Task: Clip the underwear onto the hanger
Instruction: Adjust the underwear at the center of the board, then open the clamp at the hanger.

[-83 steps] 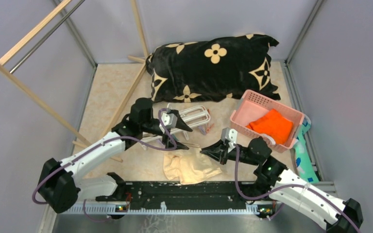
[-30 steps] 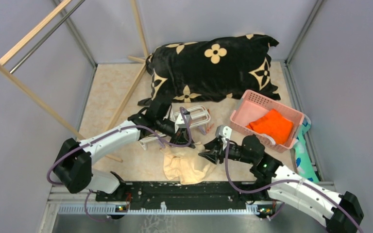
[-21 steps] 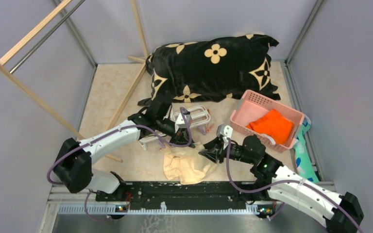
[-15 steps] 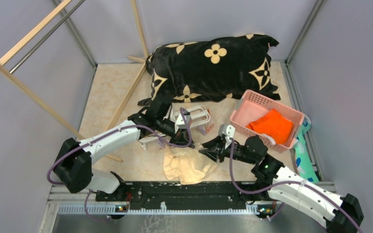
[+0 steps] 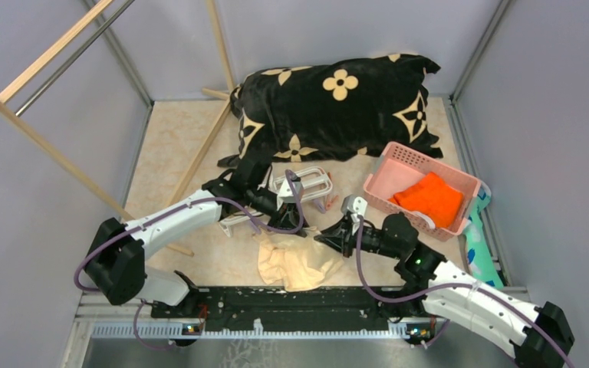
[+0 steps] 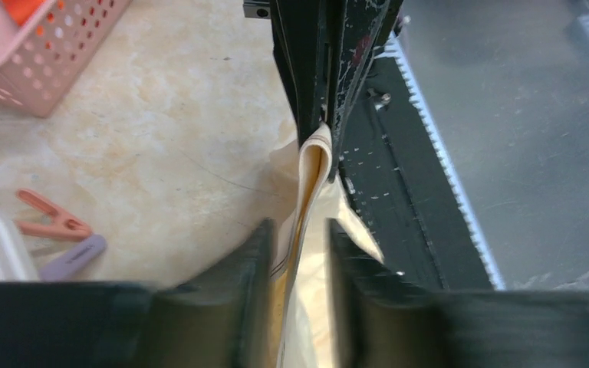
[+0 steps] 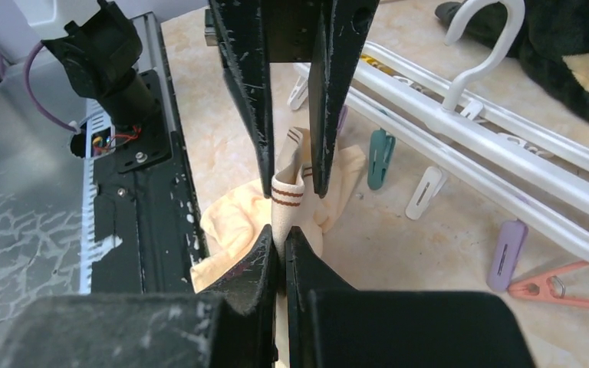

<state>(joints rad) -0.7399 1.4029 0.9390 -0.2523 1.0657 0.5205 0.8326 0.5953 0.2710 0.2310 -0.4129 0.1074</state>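
Underwear (image 5: 301,262), edge pinched inside right fingers (image 7: 251,297)

Pink basket (image 5: 406,157) w/ orange cloth (image 5: 429,198) (right side); black floral blanket (image 5: 337,107) behind.

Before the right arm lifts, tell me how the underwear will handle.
Likely floppy: the underwear lies crumpled, and the fold pinched in the right fingers doubles over on itself. Probably light, since that thin pinch alone holds the fold raised. The unheld part would probably sag and drape.
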